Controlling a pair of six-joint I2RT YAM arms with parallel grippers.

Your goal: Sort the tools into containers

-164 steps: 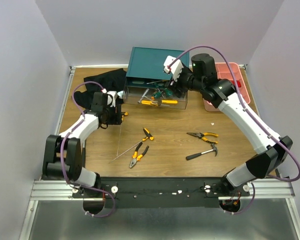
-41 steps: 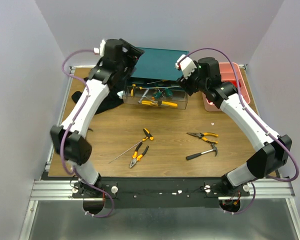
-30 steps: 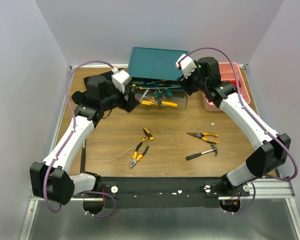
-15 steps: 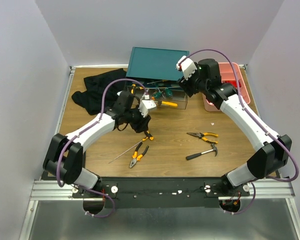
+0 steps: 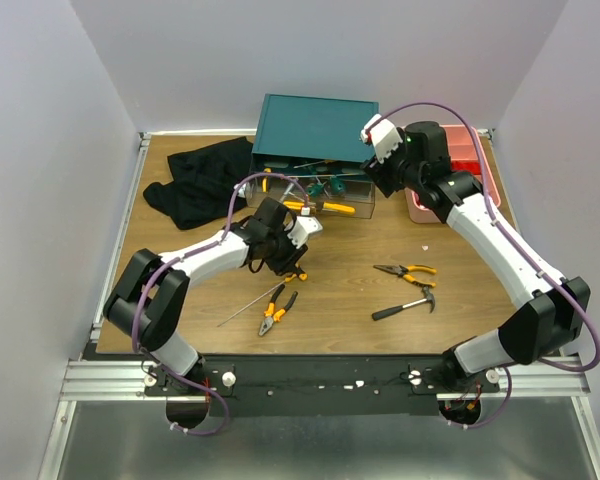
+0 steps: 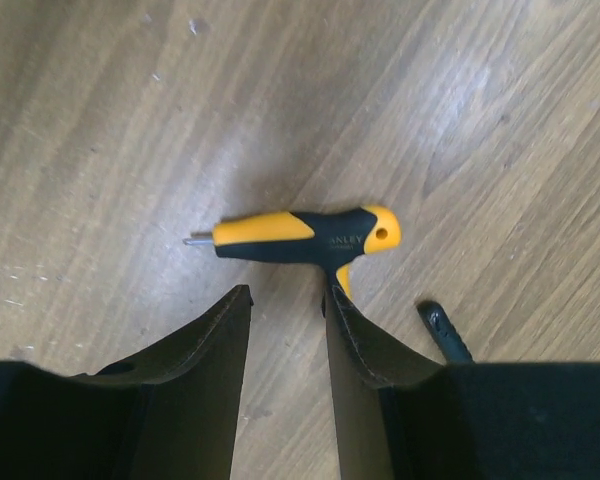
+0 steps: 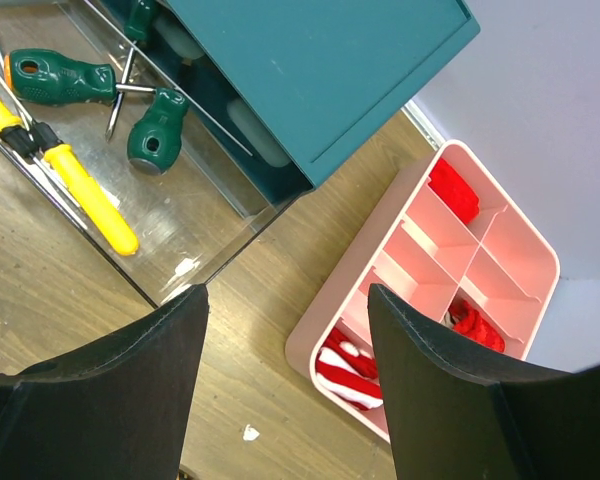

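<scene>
A wooden tabletop (image 5: 210,270) boxed in by pale walls, seen from above: my left claw (image 5: 286,258) is down over the yellow-and-black T-handle hex key at mid-table. My right claw (image 5: 380,178) hangs by the right end of the clear plastic drawer (image 5: 360,200) pulled out of the teal metal cabinet (image 5: 310,122). Loose on the wood lie orange-handled pliers (image 5: 277,310), yellow-handled long-nose pliers (image 5: 405,270) and a black-handled hammer (image 5: 405,305). The pink compartment tray (image 5: 485,180) stands far right, a black cloth (image 5: 200,180) far left.

From my left wrist: the jaws stand part-way apart with bare wood between them, holding nothing. The hex key lies crosswise just beyond my fingertips (image 6: 352,335). A clean pick, I judge, means edging forward until the thick dark middle of the handle sits between the pads, settling to the wood, then closing squarely. A pinch near the metal tip could let the tool swing.

From my right wrist: the claw (image 7: 285,300) is spread wide and empty over the drawer's (image 7: 195,240) corner. Green-handled screwdrivers (image 7: 60,78) and a yellow-handled screwdriver (image 7: 80,190) rest inside. The pink tray (image 7: 425,250) holds red items. I should keep this arm off the drawer mouth.
</scene>
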